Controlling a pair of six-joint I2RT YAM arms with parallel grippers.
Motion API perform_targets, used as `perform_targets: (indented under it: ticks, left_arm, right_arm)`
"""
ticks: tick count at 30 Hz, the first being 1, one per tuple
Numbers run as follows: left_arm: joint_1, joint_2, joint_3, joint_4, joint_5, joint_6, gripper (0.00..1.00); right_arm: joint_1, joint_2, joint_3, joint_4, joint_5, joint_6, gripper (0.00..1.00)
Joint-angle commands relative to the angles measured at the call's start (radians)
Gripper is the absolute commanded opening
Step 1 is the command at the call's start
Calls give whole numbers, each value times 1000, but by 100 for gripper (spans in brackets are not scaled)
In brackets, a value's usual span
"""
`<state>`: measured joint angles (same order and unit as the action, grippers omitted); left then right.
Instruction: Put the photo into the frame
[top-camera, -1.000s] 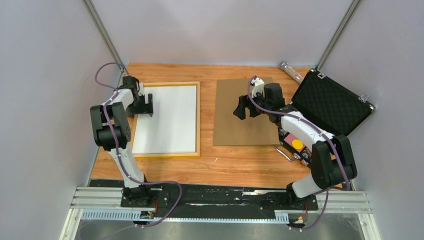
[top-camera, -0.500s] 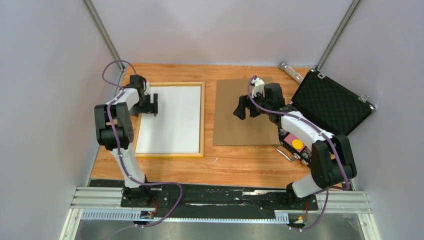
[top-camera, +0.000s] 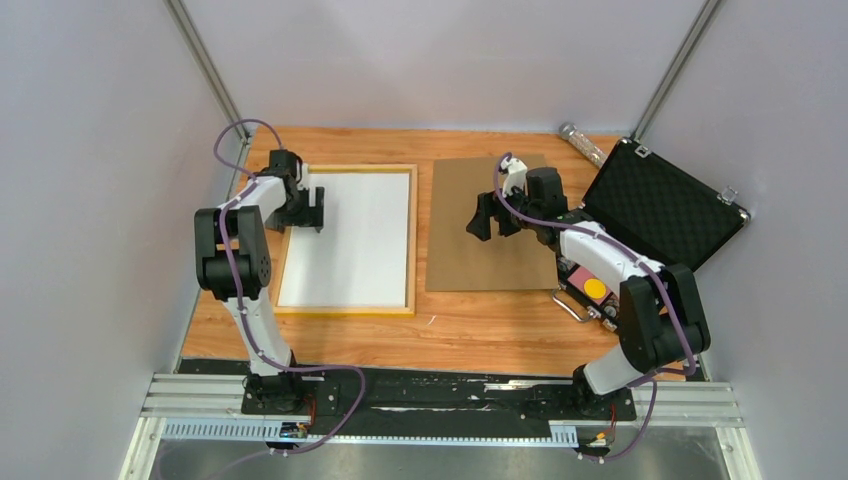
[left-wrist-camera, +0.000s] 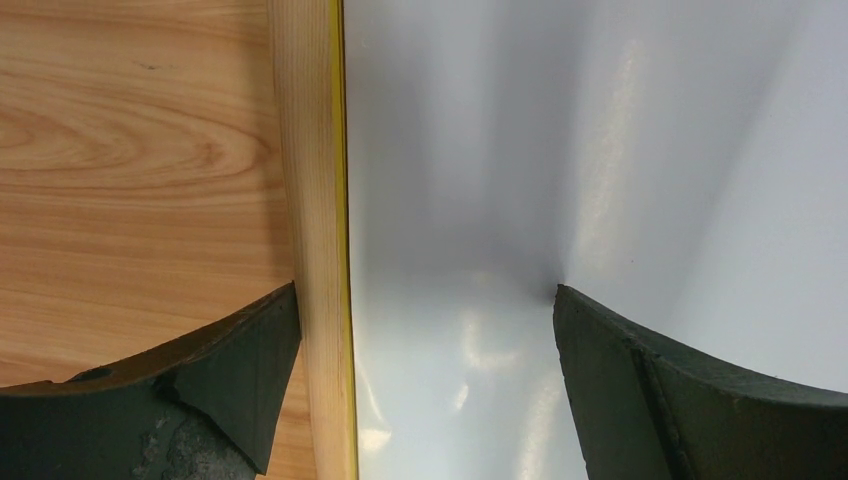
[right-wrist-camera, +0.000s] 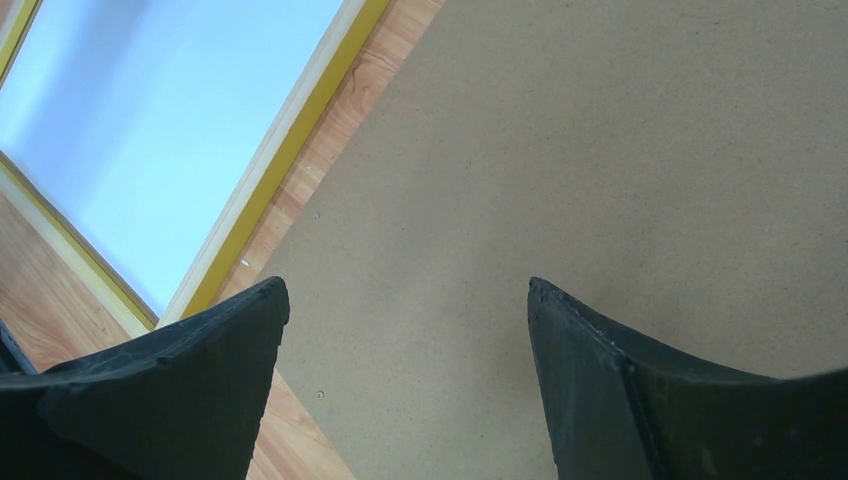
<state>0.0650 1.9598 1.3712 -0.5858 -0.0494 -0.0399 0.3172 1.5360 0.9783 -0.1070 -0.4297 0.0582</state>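
- Light-brown wooden table (top-camera: 480, 325): carries every item below.
- Thin yellow wooden rectangular frame (top-camera: 411, 240): flat on the left half of the table.
- Glossy white rectangular sheet (top-camera: 355, 245): lies inside the frame and fills its opening. No printed side shows.
- Plain brown rectangular board (top-camera: 470, 265): flat at the centre, just right of the frame and apart from it.
- Black foam-lined case (top-camera: 660, 205): open, far right.
- Left gripper (top-camera: 316, 210): jaws spread wide, straddling the frame's left rail near its middle. One finger is over the table, the other over the sheet. It grips nothing.
- Right gripper (top-camera: 492, 222): jaws wide apart and empty, over the board.
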Motion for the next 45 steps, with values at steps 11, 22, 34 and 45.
perform_targets:
  ticks: [11, 22, 34, 45]
  left_arm:
    - [-53, -65, -6, -14, 33, -17, 100]
    - [-85, -211, -45, 57, -73, -12, 100]
    - [-191, -275, -50, 37, 162, 19, 100]
    - [-287, -159, -51, 72, 251, 2, 100]
  right_arm:
    - [-21, -4, 0, 39, 3, -4, 87]
    - [-37, 1, -2, 37, 4, -5, 87]
    - [-162, -78, 3, -32, 25, -9, 87]
    - [-258, -162, -52, -70, -2, -21, 86]
